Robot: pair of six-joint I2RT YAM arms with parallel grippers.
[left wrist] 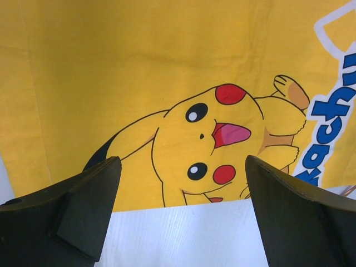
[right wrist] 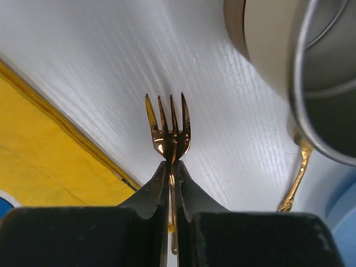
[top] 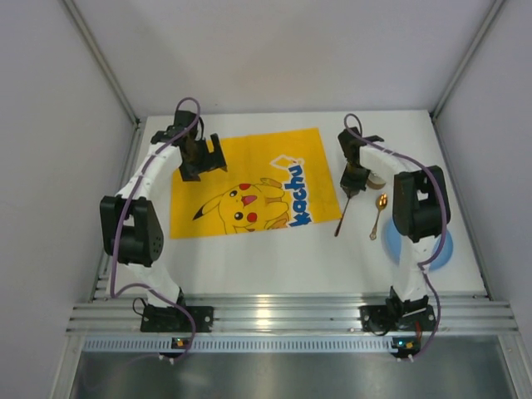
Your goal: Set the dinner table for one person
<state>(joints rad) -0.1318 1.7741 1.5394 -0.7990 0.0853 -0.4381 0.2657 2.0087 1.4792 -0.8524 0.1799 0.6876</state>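
Inside 3 grey walls (top: 274, 58), the white dinner table (top: 316, 266) spans the floor, a yellow mat (top: 249, 179) flat on it. The left gripper (left wrist: 182, 164) gapes wide above the mat; the right gripper (right wrist: 172, 167) pinches a fork (right wrist: 168, 125).

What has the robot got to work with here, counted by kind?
Cutlery: 2, a fork and a spoon
Yellow cloth mat: 1
Blue plate: 1
Tan cup: 1
Total: 5
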